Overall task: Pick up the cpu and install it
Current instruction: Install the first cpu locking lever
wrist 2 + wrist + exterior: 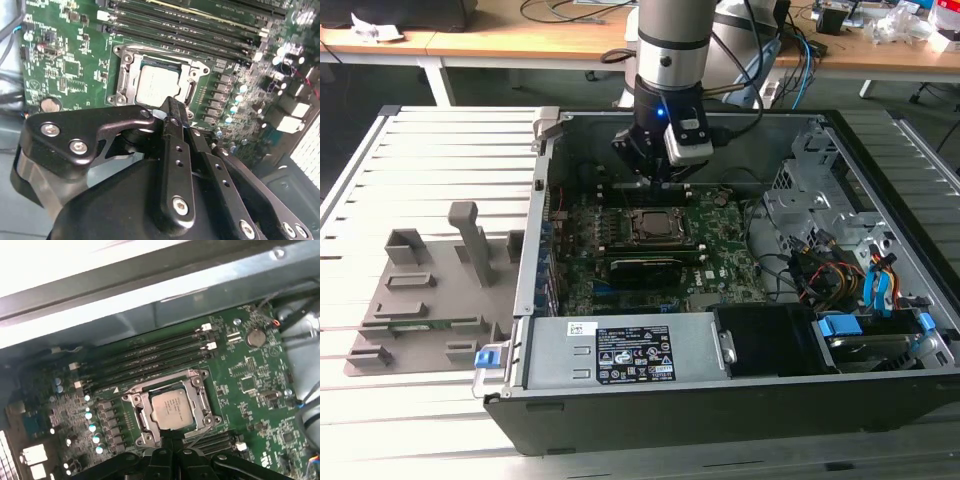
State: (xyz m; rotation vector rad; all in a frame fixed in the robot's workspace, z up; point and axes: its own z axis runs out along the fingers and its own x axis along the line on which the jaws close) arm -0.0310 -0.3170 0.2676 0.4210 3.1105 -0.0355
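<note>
The cpu [171, 407] lies flat in the motherboard's socket, its silvery top showing inside the metal frame [202, 390]. It also appears in the second wrist view [157, 85] and the exterior view [653, 228]. My gripper [171, 106] hovers above the board just beside the socket, a little toward the case's back wall in the exterior view [655, 180]. Its black fingers [172, 145] are pressed together with nothing between them, and their tips overlap the socket's edge in the second wrist view.
The green motherboard [720, 260] lies inside an open black computer case [720, 400]. Memory slots [150, 357] run beside the socket. A drive cage and cables [840, 260] crowd the exterior view's right. A grey fixture [430, 290] sits outside on the left.
</note>
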